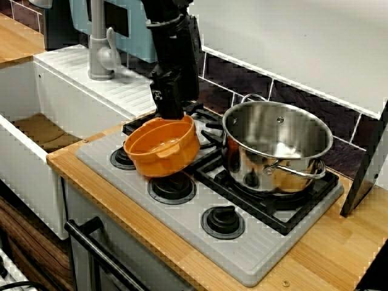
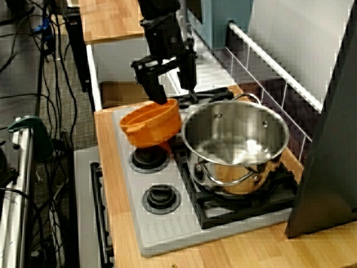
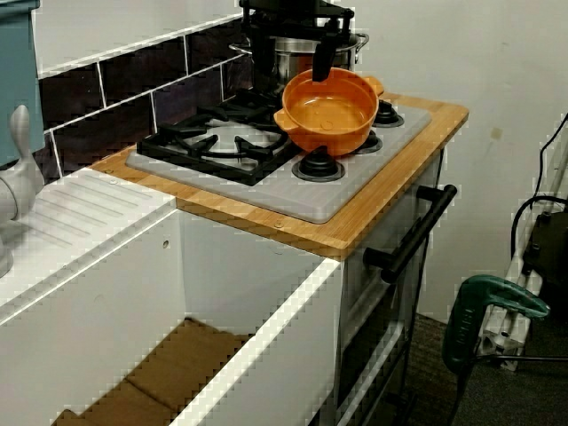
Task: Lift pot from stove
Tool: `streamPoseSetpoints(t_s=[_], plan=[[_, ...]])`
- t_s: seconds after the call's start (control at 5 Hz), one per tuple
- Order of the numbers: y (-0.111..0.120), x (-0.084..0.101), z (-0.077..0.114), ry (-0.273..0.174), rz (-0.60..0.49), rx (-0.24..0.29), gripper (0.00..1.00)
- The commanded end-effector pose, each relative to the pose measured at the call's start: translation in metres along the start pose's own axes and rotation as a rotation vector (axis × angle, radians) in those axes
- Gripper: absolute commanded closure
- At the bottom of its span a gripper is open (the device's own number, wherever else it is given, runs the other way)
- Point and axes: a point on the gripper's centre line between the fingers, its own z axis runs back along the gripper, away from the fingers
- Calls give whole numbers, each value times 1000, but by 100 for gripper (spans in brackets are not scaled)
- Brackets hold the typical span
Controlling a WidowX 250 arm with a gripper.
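Resting tilted on the stove (image 1: 182, 239) by the knobs, the pot (image 1: 162, 147) has the open gripper just above its 12 o'clock rim; a steel pot (image 1: 276, 145) is seen at 3 o'clock.

Orange pot (image 1: 162, 146) below the black jaws — beside them a shiny steel pot (image 1: 276, 145); below, the grey stove (image 1: 200, 233) with black grates (image 3: 213, 140) and knobs (image 1: 223, 220), wooden counter (image 1: 145, 224).

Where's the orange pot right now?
In the front view the orange pot rests tilted below the open hand, on the stove by the knobs, left of the steel pot.
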Motion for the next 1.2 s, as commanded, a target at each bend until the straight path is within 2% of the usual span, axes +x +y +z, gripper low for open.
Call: streamPoseSetpoints(t_s=[0.0,0.4,0.8,1.0], plan=[[1,6,0,5,-33,36,0],[-7,3,-15,26,-38,32,0],[-2,2,-25,43,-7,18,0],[0,0,-28,35,-6,16,100]])
